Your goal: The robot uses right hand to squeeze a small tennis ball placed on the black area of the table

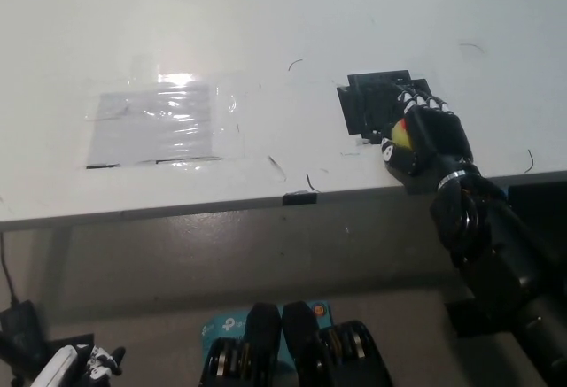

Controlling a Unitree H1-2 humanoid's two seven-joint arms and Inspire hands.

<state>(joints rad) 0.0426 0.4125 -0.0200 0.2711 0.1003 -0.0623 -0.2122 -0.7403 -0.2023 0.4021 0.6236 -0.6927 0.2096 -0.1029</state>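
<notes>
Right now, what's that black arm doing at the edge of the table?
The black right robot hand is closed around a small tennis ball, of which only a yellow and red sliver shows between the fingers. It holds the ball at the black area near the front edge of the white table. The white left robot hand rests low, below the table.

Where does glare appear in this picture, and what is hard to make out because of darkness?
Head view: glare on the clear plastic sheet on the white table; the black right hand blends into the black area, leaving only a sliver of the ball visible.
</notes>
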